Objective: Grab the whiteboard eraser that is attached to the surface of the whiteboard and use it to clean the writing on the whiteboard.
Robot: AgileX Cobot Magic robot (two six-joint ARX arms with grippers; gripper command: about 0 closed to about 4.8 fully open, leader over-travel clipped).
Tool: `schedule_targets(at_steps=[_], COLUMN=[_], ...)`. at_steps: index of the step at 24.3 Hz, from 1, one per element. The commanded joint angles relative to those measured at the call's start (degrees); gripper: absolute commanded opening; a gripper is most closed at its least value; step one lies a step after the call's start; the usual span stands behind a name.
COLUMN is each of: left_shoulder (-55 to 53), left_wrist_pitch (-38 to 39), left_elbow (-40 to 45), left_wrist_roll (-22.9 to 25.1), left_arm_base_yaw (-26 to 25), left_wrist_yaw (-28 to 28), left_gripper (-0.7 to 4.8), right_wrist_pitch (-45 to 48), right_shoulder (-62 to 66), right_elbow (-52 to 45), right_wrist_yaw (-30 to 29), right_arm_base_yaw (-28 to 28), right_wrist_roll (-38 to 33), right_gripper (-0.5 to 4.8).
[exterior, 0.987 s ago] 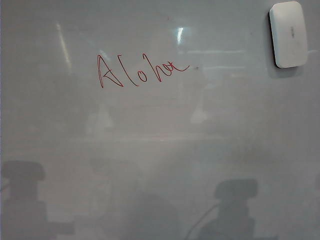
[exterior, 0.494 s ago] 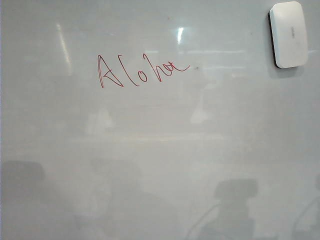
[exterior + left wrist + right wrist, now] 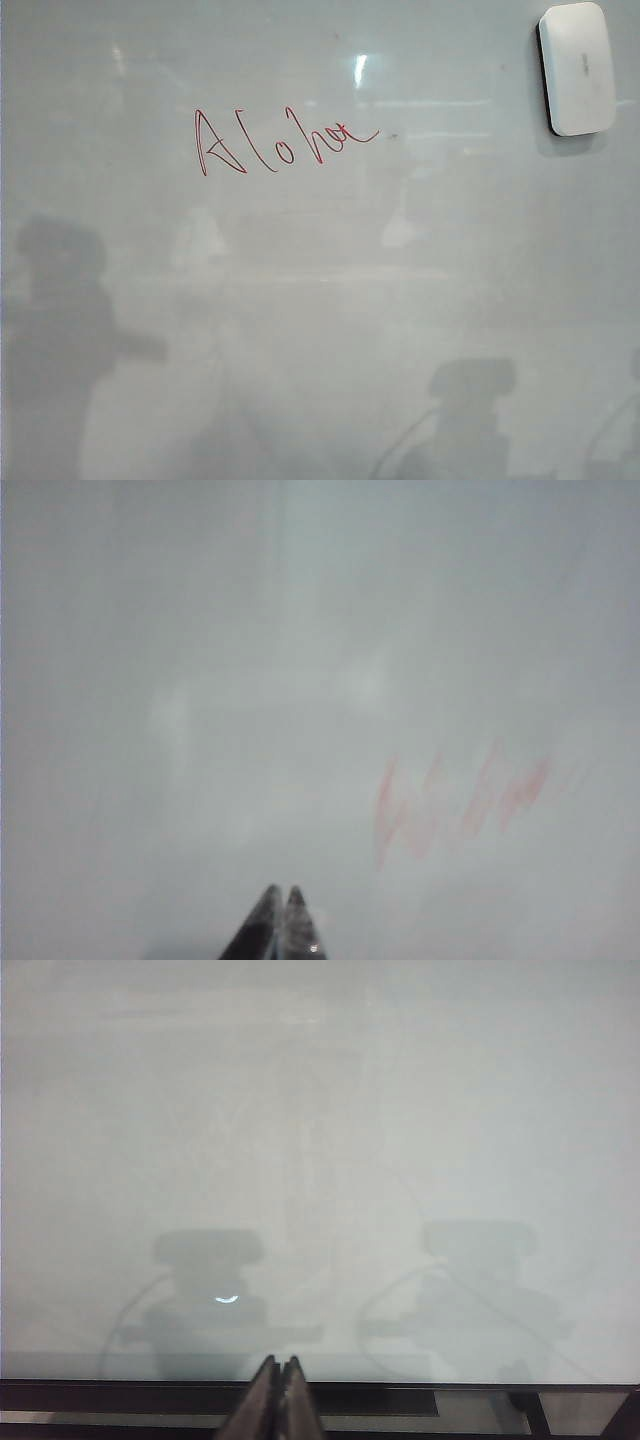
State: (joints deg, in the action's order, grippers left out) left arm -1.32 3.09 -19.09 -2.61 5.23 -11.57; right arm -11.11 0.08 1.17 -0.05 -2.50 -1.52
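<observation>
Whiteboard [image 3: 320,300]: glossy pale grey surface filling the exterior view; soft reflections and grey shadows lie over its lower half.

Writing [image 3: 285,142]: thin red cursive word "Aloha", toward 11 o'clock from the middle of the exterior view, complete and unsmudged. In the left wrist view it shows as a blurred red scrawl [image 3: 462,802] on the board ahead of the tool.

Eraser [image 3: 578,68]: small white rounded block with a dark edge along one side and a faint grey mark at its centre. It sits flat on the whiteboard at the 2 o'clock corner of the exterior view, well apart from the writing. No tool touches it.

Left tool [image 3: 279,923]: seen only in its wrist view. The two finger tips are pressed together, clenched on nothing. It points at bare board, the blurred writing off to one side and clear of the tips. The tool itself does not show in the exterior view; a tall grey shadow [image 3: 60,340] stands at 8 o'clock there.

Right tool [image 3: 277,1397]: seen only in its wrist view. Finger tips together, clenched, nothing between them. It sits at the near edge of the whiteboard, where a dark frame rail [image 3: 200,1398] runs along the border. Two grey shadows lie on the board ahead of it.
</observation>
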Motion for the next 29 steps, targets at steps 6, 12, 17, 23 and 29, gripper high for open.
schedule_targets(at_steps=[6, 12, 17, 23, 29], left_shoulder=[-0.1, 0.0, 0.0, 0.0, 0.0], left_wrist_pitch=[30.9, 54.3, 64.1, 64.2, 67.0], left_elbow=[-27.3, -40.6, -46.1, -46.1, -46.1], left_wrist_roll=[-2.3, -2.0, -2.0, -1.9, -1.9], left_arm_base_yaw=[1.0, 1.0, 1.0, 1.0, 1.0], left_wrist_yaw=[-19.6, -21.2, -21.9, -21.5, -20.5], left_gripper=[-0.05, -0.04, -0.04, -0.04, -0.04], right_wrist_pitch=[0.6, 0.6, 0.6, 0.6, 0.6], right_shoulder=[0.0, 0.0, 0.0, 0.0, 0.0], right_elbow=[0.3, 0.3, 0.3, 0.3, 0.3], right_wrist_yaw=[0.1, 0.1, 0.1, 0.1, 0.1], right_arm_base_yaw=[0.0, 0.0, 0.0, 0.0, 0.0], right_wrist_roll=[-0.2, -0.2, -0.2, -0.2, -0.2], right_gripper=[-0.05, -0.05, -0.05, -0.05, -0.05])
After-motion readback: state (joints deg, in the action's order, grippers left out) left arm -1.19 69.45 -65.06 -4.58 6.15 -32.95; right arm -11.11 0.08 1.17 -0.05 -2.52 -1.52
